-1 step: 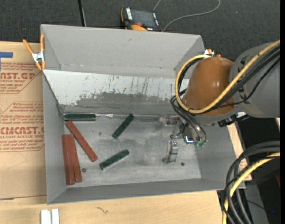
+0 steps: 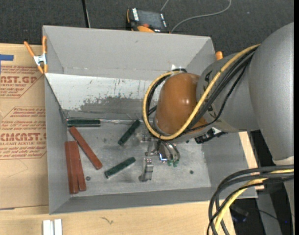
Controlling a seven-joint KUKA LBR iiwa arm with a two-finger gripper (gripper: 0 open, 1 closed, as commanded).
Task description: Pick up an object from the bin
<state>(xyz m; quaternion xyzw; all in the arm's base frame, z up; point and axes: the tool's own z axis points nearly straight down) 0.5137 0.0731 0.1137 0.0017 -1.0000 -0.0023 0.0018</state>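
My gripper (image 2: pixel 147 172) hangs low over the bin floor, right of the middle, under the arm's orange dome. Just left of it lies a dark green stick (image 2: pixel 120 167), slanting and close to the gripper's tip. A second dark green stick (image 2: pixel 128 132) lies tilted a little farther back and slightly to the right. A small green piece (image 2: pixel 174 163) shows right beside the gripper's body on its right side. Whether anything is between the jaws is hidden.
A reddish-brown stick (image 2: pixel 84 147) lies diagonally at the left. Two more reddish-brown sticks (image 2: pixel 75 167) lie side by side along the left wall. A third dark green stick (image 2: pixel 83 123) rests at the foot of the back slope.
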